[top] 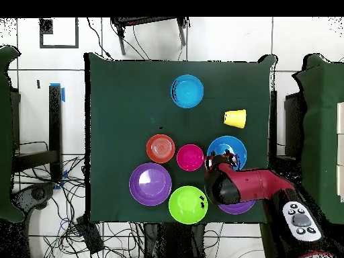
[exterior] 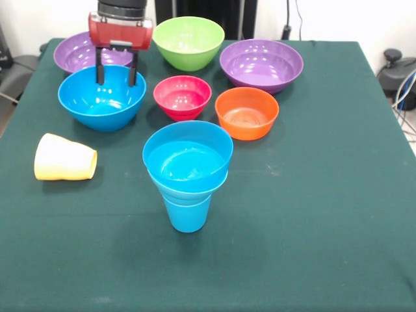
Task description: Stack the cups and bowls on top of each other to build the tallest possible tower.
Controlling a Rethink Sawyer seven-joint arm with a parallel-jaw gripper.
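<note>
The tower (exterior: 188,170) stands at the table's middle front: a sky-blue tapered cup (exterior: 187,213) with blue bowls (exterior: 188,158) nested in its mouth; it also shows in the overhead view (top: 187,91). The pale yellow cup (exterior: 65,157) lies on its side at the left, also seen from above (top: 235,118). My gripper (exterior: 116,77) is open and empty, its two black fingers (exterior: 100,70) hanging over the far rim of the large blue bowl (exterior: 102,99). From above, the gripper (top: 218,161) sits at that bowl's (top: 228,149) edge.
A purple bowl (exterior: 73,53) lies behind the gripper, partly hidden. A lime green bowl (exterior: 188,42), a second purple bowl (exterior: 261,64), a pink-red bowl (exterior: 182,96) and an orange bowl (exterior: 247,112) stand upright across the back and middle.
</note>
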